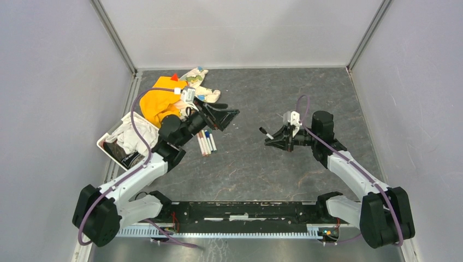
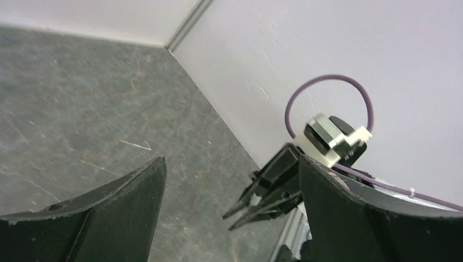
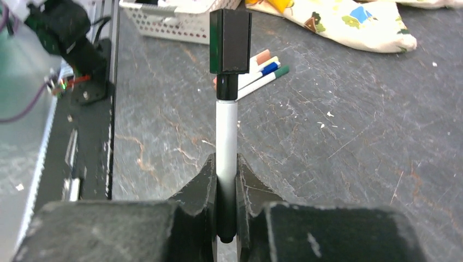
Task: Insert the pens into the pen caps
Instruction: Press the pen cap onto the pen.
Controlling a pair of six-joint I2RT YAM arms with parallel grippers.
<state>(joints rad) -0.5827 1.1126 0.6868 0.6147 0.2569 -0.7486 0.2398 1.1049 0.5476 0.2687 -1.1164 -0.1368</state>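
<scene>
My right gripper is shut on a white-barrelled pen. It holds the pen above the table, pointing at the left arm. The pen's far end carries a black blocky piece. Four more white pens lie side by side on the table with a red-brown, a pale yellow, a blue and a green end; they also show in the right wrist view. My left gripper is wide open and empty, raised just past those pens and facing the right gripper. No loose caps show.
An orange cloth and a patterned cloth lie at the back left. A white basket holding cloth stands by the left wall. Walls close in the left, back and right sides.
</scene>
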